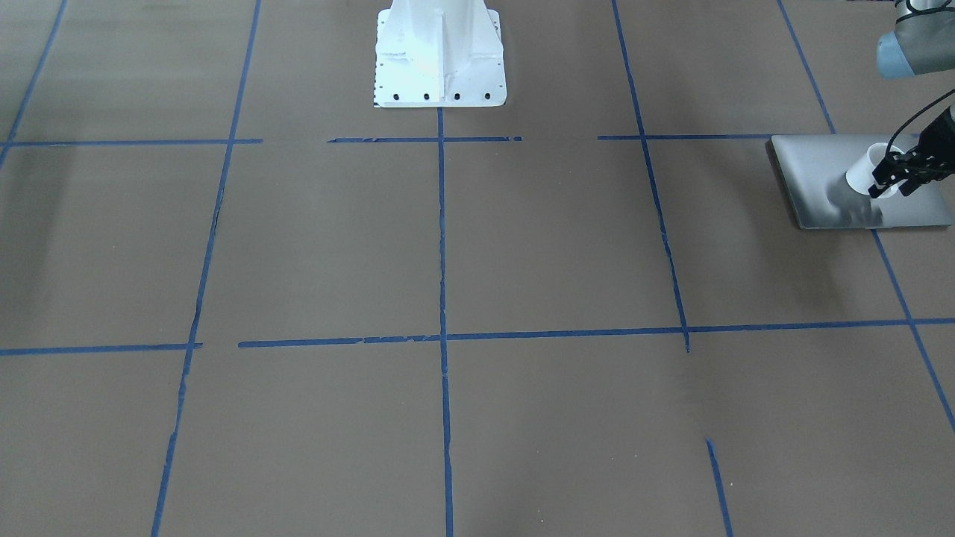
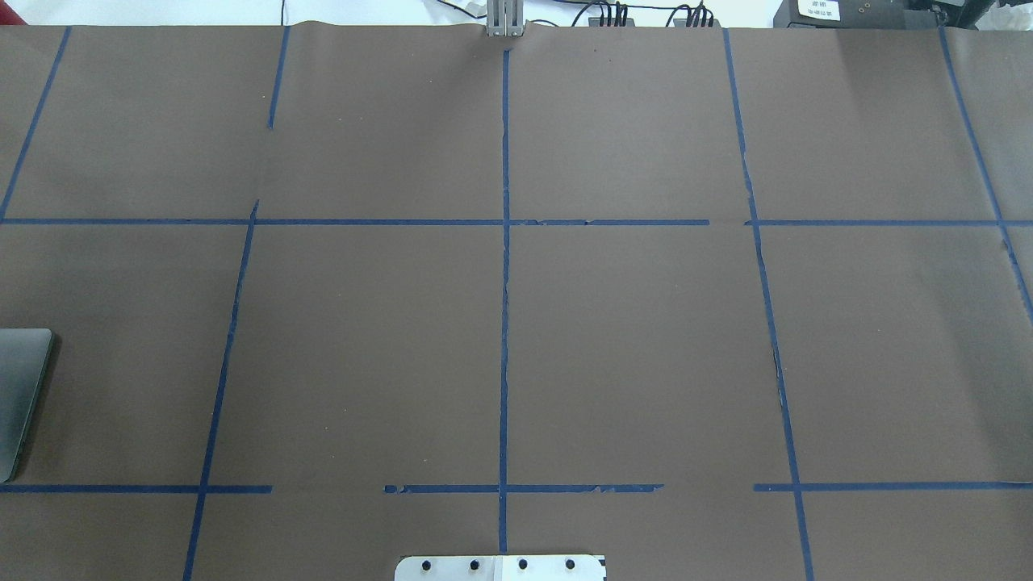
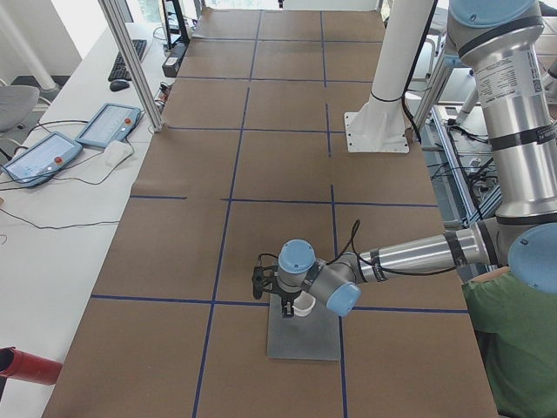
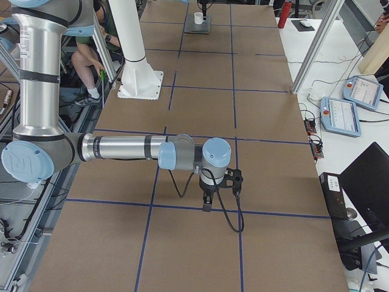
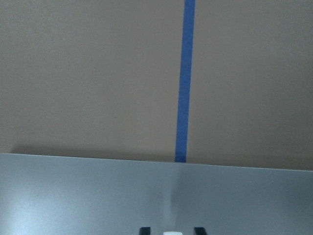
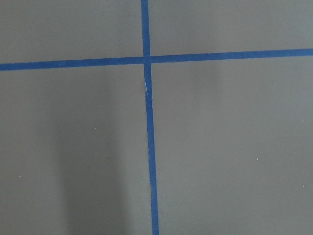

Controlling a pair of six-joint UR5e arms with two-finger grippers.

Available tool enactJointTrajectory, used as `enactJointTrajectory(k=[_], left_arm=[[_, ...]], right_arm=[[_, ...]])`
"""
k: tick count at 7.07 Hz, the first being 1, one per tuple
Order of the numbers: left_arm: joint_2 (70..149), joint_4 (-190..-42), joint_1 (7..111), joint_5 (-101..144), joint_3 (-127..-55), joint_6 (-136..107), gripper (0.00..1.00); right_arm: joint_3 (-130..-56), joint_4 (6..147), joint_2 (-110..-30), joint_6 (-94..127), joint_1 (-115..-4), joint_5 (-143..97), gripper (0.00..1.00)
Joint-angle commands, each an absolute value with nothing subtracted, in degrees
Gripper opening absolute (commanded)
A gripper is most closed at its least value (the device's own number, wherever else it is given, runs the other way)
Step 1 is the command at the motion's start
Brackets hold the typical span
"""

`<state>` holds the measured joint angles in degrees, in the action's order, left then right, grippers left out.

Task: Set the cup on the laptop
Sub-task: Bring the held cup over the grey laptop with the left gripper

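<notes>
The silver-grey laptop (image 1: 813, 171) lies closed at the table's left end; only its edge shows in the overhead view (image 2: 20, 387). My left gripper (image 1: 895, 179) points down over the lid and is opening around the small white cup (image 1: 862, 170). The exterior left view shows the cup (image 3: 304, 306) over the laptop's (image 3: 305, 344) far end. I cannot tell whether the cup touches the lid. In the left wrist view the cup's rim (image 5: 172, 233) peeks between the fingertips (image 5: 145, 230) above the lid (image 5: 73, 196). My right gripper (image 4: 206, 204) hangs over bare table; it is open.
The white robot pedestal (image 1: 440, 56) stands at the table's robot-side edge. Blue tape lines (image 2: 504, 323) grid the brown table. A person in green (image 3: 513, 348) is beside the left arm. Teach pendants (image 3: 87, 131) and a red bottle (image 3: 26, 366) lie on a side bench.
</notes>
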<state>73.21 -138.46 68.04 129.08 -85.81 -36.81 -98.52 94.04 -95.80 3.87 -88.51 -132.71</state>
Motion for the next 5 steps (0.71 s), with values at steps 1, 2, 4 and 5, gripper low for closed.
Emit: enactJointTrajectory(k=[1,2,4,5], left_arm=[[73.82,-138.25,68.20,131.47,-86.04,-36.65,1.00],[74.87,-137.82,68.12,131.48,-85.52,-34.56,1.00],[78.73,-131.71,69.07,131.49,-84.99,-26.07,1.00],[82.23,-125.48,72.21,131.31,-84.99,-20.10,1.00]], right_arm=[[-98.53,94.04,-95.80,3.87,-88.51,-132.71,1.00],[-98.53,94.04,-95.80,3.87,-88.51,-132.71,1.00],[-98.53,94.04,-95.80,3.87,-88.51,-132.71,1.00],[-98.53,94.04,-95.80,3.87,-88.51,-132.71,1.00]])
